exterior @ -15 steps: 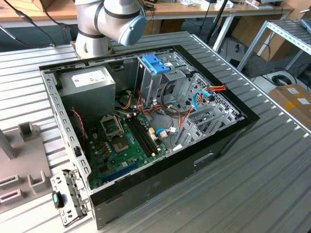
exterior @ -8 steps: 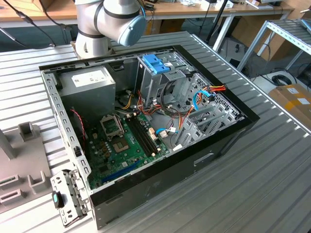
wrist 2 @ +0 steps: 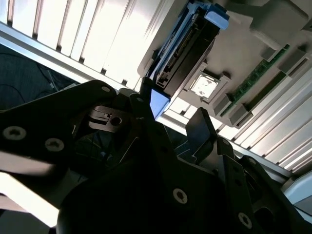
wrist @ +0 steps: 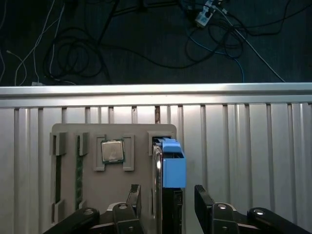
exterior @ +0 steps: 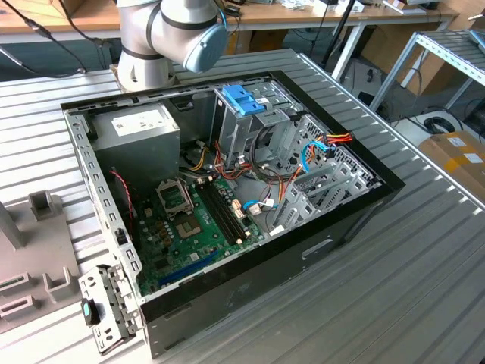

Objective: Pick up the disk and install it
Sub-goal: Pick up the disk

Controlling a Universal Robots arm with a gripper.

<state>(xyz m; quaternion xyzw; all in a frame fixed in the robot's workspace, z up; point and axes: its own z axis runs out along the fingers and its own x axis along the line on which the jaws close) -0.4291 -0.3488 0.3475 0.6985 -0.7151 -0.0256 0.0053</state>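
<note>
While jaws straddle disk [wrist: 173,168], case [exterior: 250,280] gapes.

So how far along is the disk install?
Nothing looks finished. The disk stands on edge in its slot on the grey holder, not lifted. In hand: the gripper straddles it, jaws open with gaps either side. Left: grasping, lifting and fitting it into the open case.
</note>
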